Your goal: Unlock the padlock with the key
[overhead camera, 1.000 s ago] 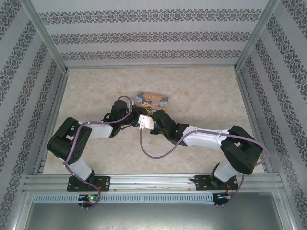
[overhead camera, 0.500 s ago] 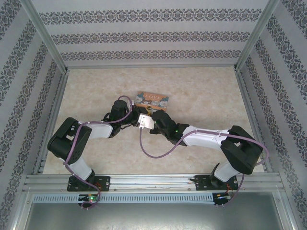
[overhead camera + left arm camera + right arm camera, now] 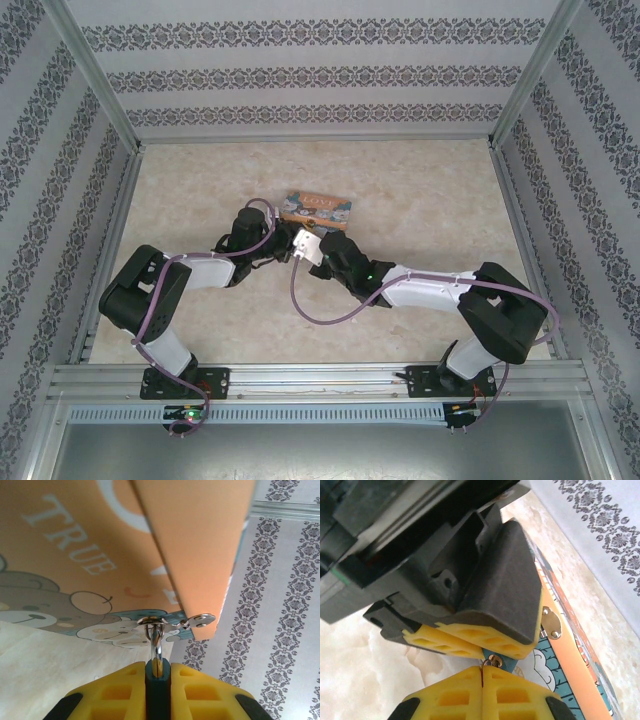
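Left claw [image 3: 158,669]: clamped on teal padlock [image 3: 157,646]
Right claw [image 3: 482,676]: fingers pressed together, just beside that lock
Orange picture box [image 3: 200,540] lettering: "TRUE"

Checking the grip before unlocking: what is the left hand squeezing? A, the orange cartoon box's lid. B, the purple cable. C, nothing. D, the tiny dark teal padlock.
D: the left hand clamps the tiny dark teal padlock, whose silvery shackle hooks onto the orange box.

The small dark teal padlock [image 3: 158,700] carries a glossy metal shackle [image 3: 156,642]. The orange picture box [image 3: 200,545] is smooth matt card; the yellow finger pads [image 3: 117,695], matt plastic.
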